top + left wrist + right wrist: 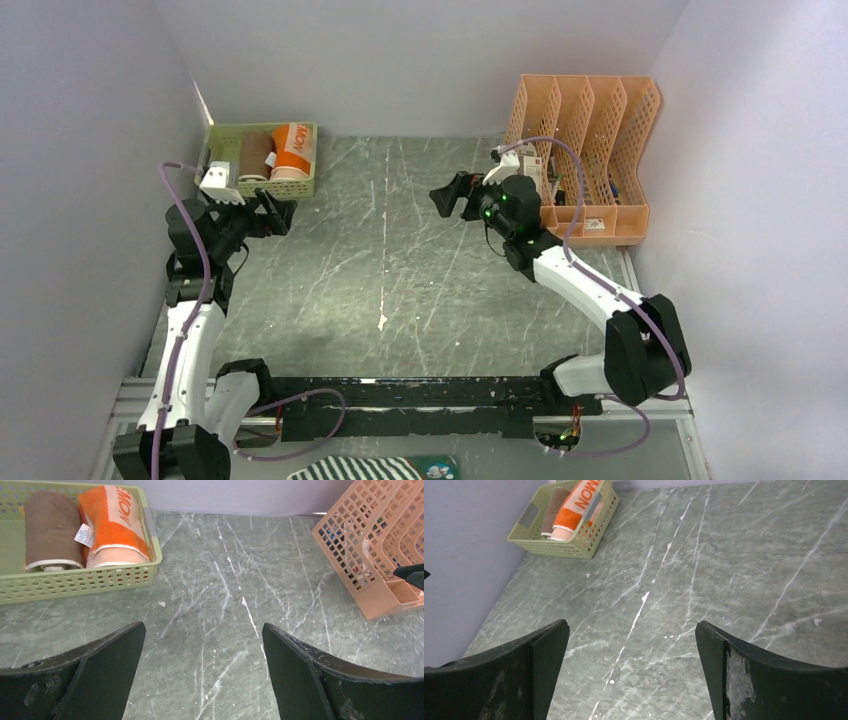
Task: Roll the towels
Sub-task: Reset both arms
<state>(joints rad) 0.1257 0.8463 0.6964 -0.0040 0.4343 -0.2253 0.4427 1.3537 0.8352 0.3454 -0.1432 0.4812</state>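
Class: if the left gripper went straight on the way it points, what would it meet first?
Nothing stands between its open jaws: the left gripper faces bare table, with the green basket off left and the peach rack off right. It likely meets the table or the back wall; depth is unclear.

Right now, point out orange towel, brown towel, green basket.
orange towel [112, 522], left wrist view, middle of roll.
brown towel [52, 530], left wrist view, top of roll.
green basket [75, 582], left wrist view, front wall.
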